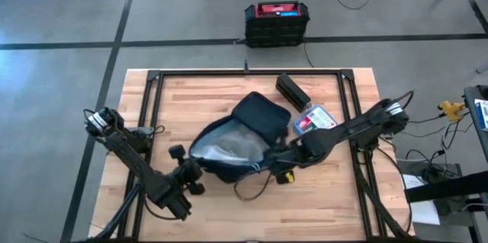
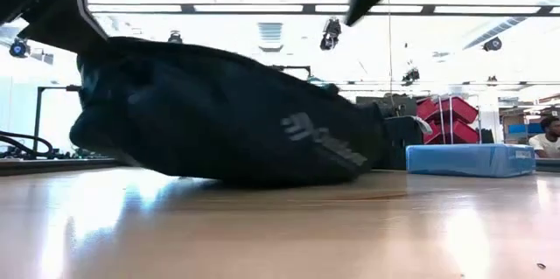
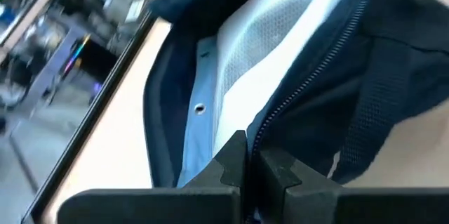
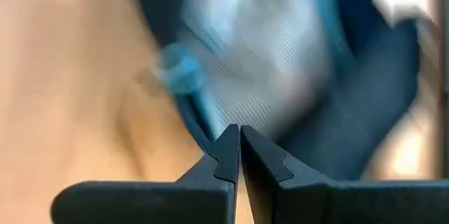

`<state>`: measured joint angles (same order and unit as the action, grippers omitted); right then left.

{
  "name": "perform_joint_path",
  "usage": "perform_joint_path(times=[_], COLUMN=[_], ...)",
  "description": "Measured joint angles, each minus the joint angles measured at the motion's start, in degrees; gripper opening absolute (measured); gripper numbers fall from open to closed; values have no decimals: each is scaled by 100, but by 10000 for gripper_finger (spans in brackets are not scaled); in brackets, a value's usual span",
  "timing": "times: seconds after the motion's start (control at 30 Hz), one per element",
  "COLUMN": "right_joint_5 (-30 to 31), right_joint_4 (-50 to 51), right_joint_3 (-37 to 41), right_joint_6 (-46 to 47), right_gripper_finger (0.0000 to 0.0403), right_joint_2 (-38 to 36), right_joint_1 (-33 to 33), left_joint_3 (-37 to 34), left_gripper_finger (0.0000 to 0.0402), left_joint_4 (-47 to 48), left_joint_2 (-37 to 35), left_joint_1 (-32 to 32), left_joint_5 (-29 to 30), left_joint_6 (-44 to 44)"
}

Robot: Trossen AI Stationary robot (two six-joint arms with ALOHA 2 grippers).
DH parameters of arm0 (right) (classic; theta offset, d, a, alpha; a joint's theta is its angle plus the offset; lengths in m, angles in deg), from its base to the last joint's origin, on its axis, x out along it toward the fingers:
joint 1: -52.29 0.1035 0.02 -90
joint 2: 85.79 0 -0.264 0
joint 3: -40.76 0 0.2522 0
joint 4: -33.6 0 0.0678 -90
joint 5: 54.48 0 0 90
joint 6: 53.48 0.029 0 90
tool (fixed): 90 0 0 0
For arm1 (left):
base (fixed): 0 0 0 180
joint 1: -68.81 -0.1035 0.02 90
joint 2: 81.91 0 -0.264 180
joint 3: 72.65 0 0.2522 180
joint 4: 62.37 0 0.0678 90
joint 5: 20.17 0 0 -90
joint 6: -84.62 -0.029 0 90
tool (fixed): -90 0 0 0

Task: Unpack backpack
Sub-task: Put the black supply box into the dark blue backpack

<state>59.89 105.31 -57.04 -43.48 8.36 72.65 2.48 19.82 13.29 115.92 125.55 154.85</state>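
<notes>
The backpack [image 1: 242, 142] lies near the table [image 1: 335, 205] centre, long axis running from near-left to far-right, mouth open and grey lining up, between both arms. The left gripper [image 3: 253, 164], fingers pressed together on the zipper edge, holds the near-left rim; the right gripper [image 4: 240, 155], fingers pressed together and maybe pinching the fabric edge, is at the near-right rim, approx. as close. A black case [image 1: 293, 90] and a blue box [image 1: 313, 118] lie beyond the bag, a yellow-black item [image 1: 285, 176] is near the right gripper; nothing blocks the opening.
</notes>
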Motion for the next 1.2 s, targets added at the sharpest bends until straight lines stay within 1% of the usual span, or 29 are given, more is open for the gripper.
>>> perform_joint_path(times=[0.1,0.17,0.27,0.37,0.47,0.57,0.67,0.77,0.87,0.93,1.07,1.2], right_joint_5=[681,909,907,793,465,-175,-1148,-1768,-1830,-1812,-1945,-2310], right_joint_4=[86,55,46,31,-73,-443,-1033,-1505,-1517,-1461,-1505,-1515], right_joint_3=[571,984,1561,1943,2162,2252,2243,2222,2017,1914,1751,1699], right_joint_6=[705,1160,1787,2106,2006,1491,787,331,37,-92,-327,-417], right_gripper_finger=[3,14,49,104,168,231,288,329,346,347,345,344], right_joint_2=[-444,-788,-1192,-1577,-1783,-1788,-1675,-1462,-1212,-1047,-763,-392], right_joint_1=[-58,-178,-592,-1277,-2231,-3238,-4188,-4972,-5639,-5874,-5943,-5890], left_joint_3=[0,0,0,0,0,0,0,0,0,0,-2,-19], left_gripper_finger=[0,0,0,0,0,0,0,0,0,0,0,0], left_joint_4=[18,-142,-410,-694,-1133,-1448,-1571,-1597,-1646,-1689,-1725,-1746], left_joint_2=[1,17,66,117,206,302,348,413,473,533,616,710], left_joint_1=[42,89,165,254,296,298,298,302,323,332,348,348], left_joint_5=[-265,-434,-615,-583,-229,88,115,-30,-124,-178,-227,-230], left_joint_6=[270,283,281,283,225,10,-178,-224,-196,-172,-44,79])
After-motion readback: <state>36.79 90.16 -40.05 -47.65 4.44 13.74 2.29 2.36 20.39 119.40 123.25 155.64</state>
